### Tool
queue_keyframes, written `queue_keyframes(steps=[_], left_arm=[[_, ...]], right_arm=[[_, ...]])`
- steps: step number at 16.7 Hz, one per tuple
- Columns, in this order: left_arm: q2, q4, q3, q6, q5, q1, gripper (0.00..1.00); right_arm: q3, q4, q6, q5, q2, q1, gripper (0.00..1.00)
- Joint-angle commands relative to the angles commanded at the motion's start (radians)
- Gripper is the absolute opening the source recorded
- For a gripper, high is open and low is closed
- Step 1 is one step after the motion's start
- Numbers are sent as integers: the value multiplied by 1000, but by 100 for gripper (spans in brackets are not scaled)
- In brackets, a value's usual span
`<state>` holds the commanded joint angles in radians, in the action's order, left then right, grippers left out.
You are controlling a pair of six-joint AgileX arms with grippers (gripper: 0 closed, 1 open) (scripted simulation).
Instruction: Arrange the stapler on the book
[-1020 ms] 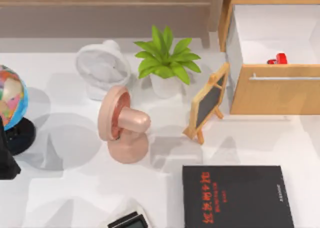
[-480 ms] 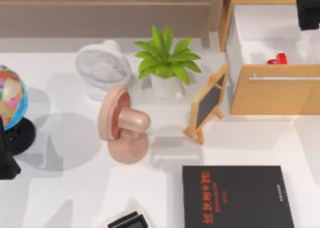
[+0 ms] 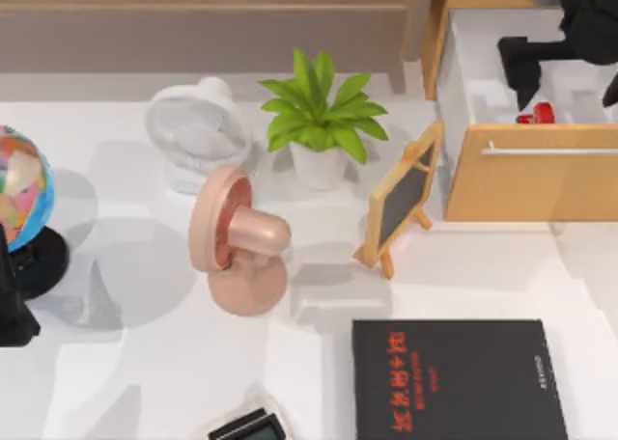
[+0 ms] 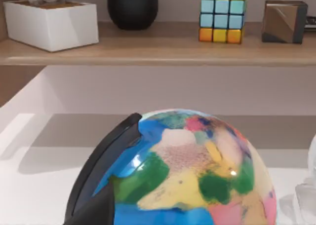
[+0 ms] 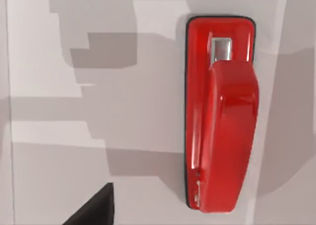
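The red stapler [image 3: 537,114] lies in the open wooden drawer [image 3: 529,181] at the back right, just behind the drawer's front panel. In the right wrist view the stapler [image 5: 219,116] lies flat on the drawer's white floor, with one black fingertip [image 5: 94,210] off to its side. My right gripper [image 3: 570,97] hangs open above the drawer, its fingers either side of the stapler and holding nothing. The black book [image 3: 459,377] with red characters lies flat at the front right. My left arm [image 3: 10,310] is parked at the left edge beside the globe.
A small chalkboard [image 3: 401,199] stands between the drawer and the book. A potted plant [image 3: 319,122], a white fan [image 3: 198,131] and a pink fan [image 3: 237,242] fill the middle. A globe [image 3: 19,184] stands at far left. A small device [image 3: 246,426] sits at the front edge.
My right arm has come in from the top right corner and moved down over the open drawer above the stapler. Everything else is where it was.
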<state>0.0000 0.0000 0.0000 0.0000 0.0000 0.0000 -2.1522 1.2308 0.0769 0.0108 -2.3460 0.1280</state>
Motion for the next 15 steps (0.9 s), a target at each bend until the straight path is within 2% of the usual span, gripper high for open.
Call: queue_keyframes(steps=[3,10,15], left_arm=[[0,0,0,0,0,0,100],[0,0,0,0,0,0,100],[0,0,0,0,0,0,100]], right_arm=[[-78,44,3,0,-77,3,100],[-80,46,4,0,-81,-3,100],[-71,154,33,3,39,31,100]])
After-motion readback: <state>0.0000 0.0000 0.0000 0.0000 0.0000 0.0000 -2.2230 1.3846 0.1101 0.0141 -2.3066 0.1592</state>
